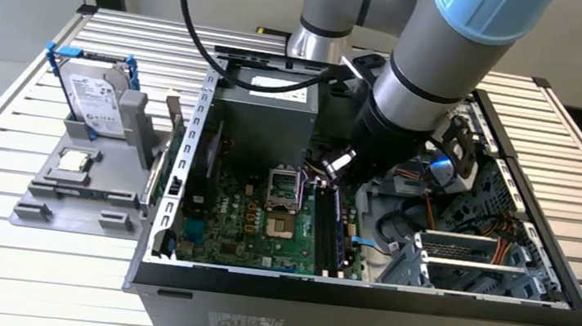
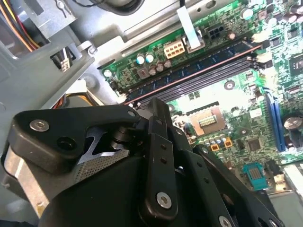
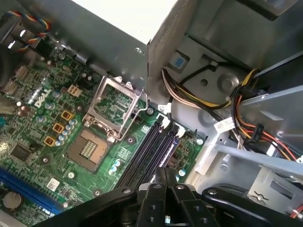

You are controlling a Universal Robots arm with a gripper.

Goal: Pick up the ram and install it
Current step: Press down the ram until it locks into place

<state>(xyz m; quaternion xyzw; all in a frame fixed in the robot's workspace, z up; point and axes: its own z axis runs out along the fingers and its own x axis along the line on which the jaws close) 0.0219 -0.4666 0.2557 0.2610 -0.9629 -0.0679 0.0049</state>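
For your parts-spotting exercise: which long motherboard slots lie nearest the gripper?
The black slots, running up to the gripper; the blue slots lie beyond the processor socket.

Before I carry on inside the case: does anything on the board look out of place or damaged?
Only the CPU socket looks odd: it is empty, and its metal retaining frame stands flipped open beside the memory slots. No damage or loose parts show on the motherboard.
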